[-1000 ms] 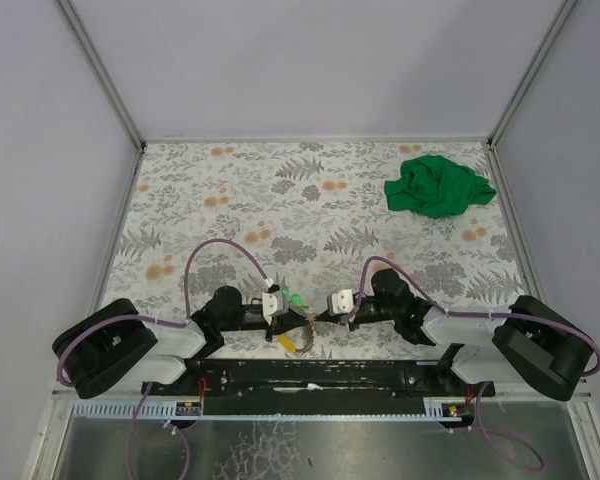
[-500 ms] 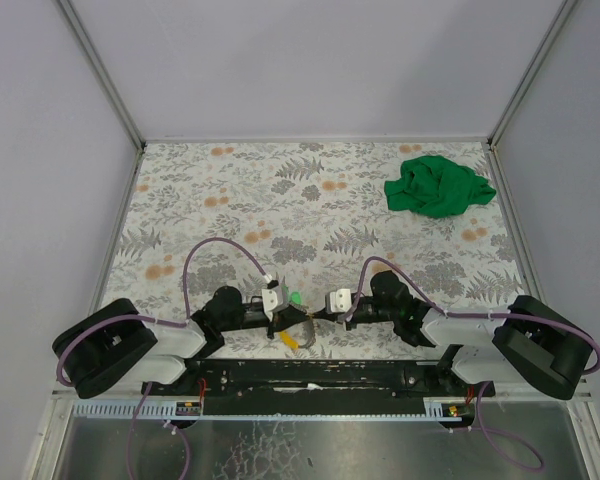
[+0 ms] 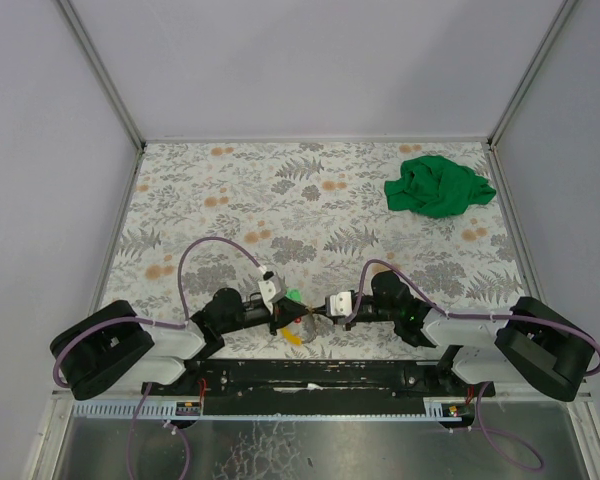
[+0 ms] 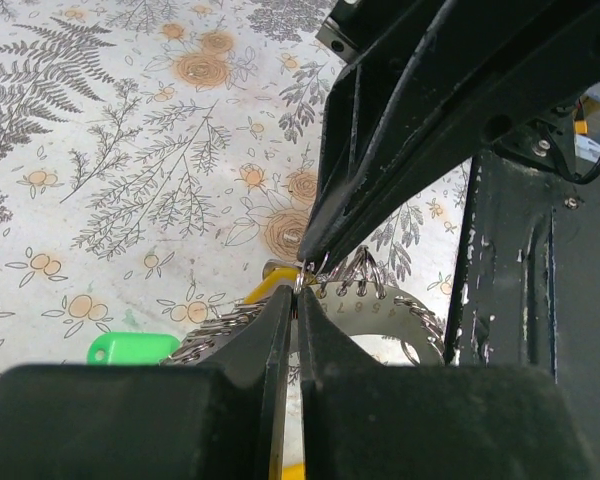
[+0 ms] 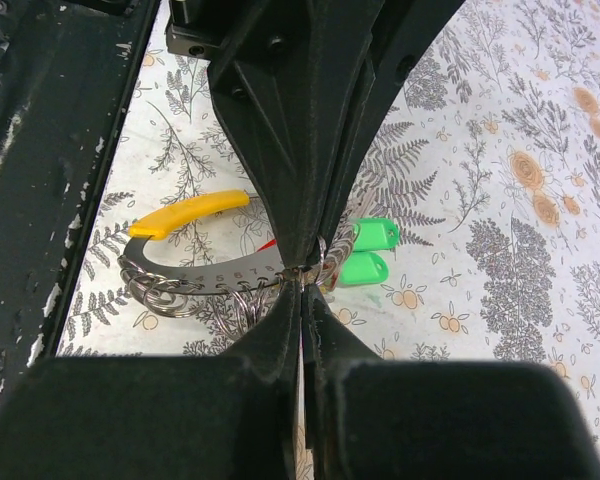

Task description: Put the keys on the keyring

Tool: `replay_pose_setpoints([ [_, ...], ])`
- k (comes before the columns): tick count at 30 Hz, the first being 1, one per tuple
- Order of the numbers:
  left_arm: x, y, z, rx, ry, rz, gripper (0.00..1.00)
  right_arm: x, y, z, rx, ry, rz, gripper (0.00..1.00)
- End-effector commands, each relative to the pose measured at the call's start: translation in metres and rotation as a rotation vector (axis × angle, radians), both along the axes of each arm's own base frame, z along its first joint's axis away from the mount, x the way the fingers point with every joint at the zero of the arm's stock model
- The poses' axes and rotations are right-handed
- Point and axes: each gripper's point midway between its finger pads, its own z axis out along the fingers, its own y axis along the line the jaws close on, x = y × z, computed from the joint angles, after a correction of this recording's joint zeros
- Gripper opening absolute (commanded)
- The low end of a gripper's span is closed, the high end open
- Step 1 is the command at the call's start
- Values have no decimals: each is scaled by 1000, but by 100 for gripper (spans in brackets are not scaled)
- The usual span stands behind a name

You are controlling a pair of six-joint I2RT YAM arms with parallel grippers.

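1. While both arms are reaching inward low over the near edge in the top view, the left pincer [image 3: 290,318] and the right pincer [image 3: 316,314] are meeting tip to tip, both looking closed. The keyring [image 3: 305,328], a thin grey loop, is sitting between those tips, with a yellow plastic piece [image 3: 292,338] showing on its near side. The green key tags [image 3: 294,294] are showing as one bright speck just beyond the left pincer. The tabletop [image 3: 230,190] is wearing a matte grey fern-and-flower print, and a crumpled green cloth [image 3: 438,186] is lying well apart at the far right.
2. Seen from the left wrist, the left pincer's [image 4: 298,305] smooth black fingers are pressing together, leaving only a hairline seam. They are nipping the keyring [image 4: 380,308] at its flat silvery band, where small wire loops and chain links are bunching. The right pincer's [image 4: 308,258] tapered black tip is touching the same spot from the opposite side.
3. From the right wrist, the right pincer [image 5: 302,300] is likewise clamping shut on the curved, stamped steel band [image 5: 210,272]; which small ring each tip is pinching is too fine to tell. The glossy yellow plastic piece [image 5: 190,213] is curving off the band's left end. The green key tags [image 5: 375,235], two rounded ones, are lying side by side just right of the tips.
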Motion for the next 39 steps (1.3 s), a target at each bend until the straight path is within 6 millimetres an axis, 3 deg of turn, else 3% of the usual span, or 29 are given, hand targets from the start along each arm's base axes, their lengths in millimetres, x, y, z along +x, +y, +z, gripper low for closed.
replay_pose_setpoints([
  [1, 21, -3, 55, -194, -84, 111, 0, -14, 13, 19, 57, -60, 89, 0],
  [15, 37, 17, 78, -374, -25, 309, 0, -2, 8, 24, 81, -115, 0, 0],
  [22, 37, 16, 82, -398, -16, 317, 0, -3, 9, 25, 83, -107, 3, 0],
  [25, 39, 21, 84, -428, -5, 343, 0, 7, 3, 25, 76, -134, -61, 0],
  [30, 37, 18, 77, -408, 16, 334, 0, 17, 0, 33, 67, -180, -103, 0],
  [39, 26, 14, 55, -317, 31, 275, 19, 25, -2, 55, 29, -264, -107, 0],
])
